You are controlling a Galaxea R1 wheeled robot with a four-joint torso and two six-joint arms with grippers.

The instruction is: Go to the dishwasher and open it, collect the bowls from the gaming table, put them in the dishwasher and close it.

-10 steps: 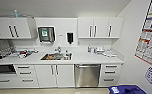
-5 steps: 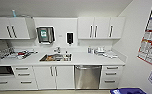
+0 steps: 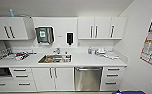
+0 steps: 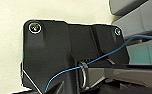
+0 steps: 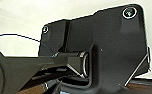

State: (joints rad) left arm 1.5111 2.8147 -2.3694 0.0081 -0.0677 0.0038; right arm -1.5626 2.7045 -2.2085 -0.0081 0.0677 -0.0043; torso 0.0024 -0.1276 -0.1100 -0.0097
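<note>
A: What's changing?

B: Whole kitchenette is growing in the head view versus a second ago; robot is rolling closer, camera moving, fittings staying put.

A: Left to right?

B: Sink (image 3: 55,59) sitting mid-counter, dishwasher (image 3: 88,78) just right of it under the counter's (image 3: 82,61) front edge, door shut, drawers (image 3: 111,76) beyond at the right end.

A: Jaws?

B: Cannot tell, either arm.

A: Task standing?

B: Approaching, I'd judge. Opening not yet begun.
</note>
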